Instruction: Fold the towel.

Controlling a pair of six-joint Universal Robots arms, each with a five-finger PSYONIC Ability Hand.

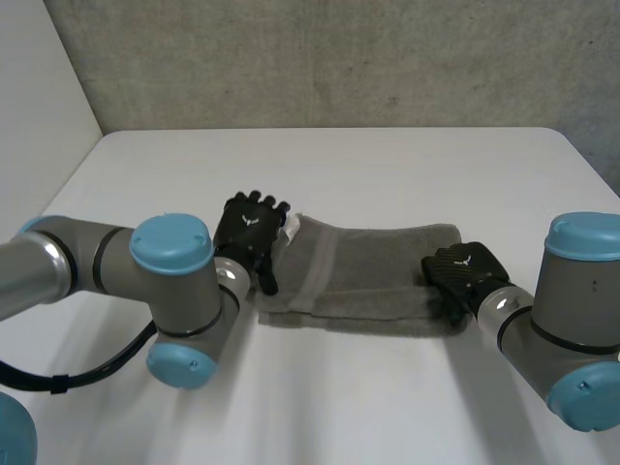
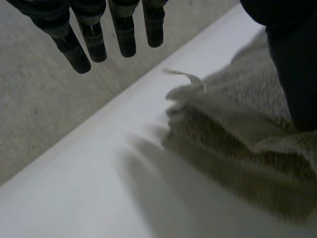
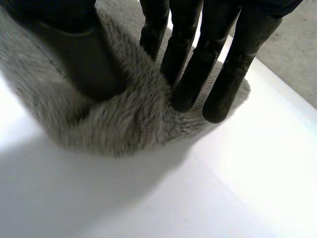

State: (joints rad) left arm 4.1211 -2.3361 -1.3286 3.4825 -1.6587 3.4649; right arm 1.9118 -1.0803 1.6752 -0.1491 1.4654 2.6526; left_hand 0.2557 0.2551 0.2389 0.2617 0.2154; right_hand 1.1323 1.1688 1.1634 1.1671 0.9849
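While a towel (image 1: 373, 276) rests there, the table (image 1: 387, 174) (white) abuts grey wall (image 1: 339, 58).

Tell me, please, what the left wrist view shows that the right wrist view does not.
Left wrist view: the left hand, fingers straight and off the towel, and a white tag at its corner. Right wrist view: the right hand, fingers and thumb closed on the towel's end. Both: the grey towel on the white table.
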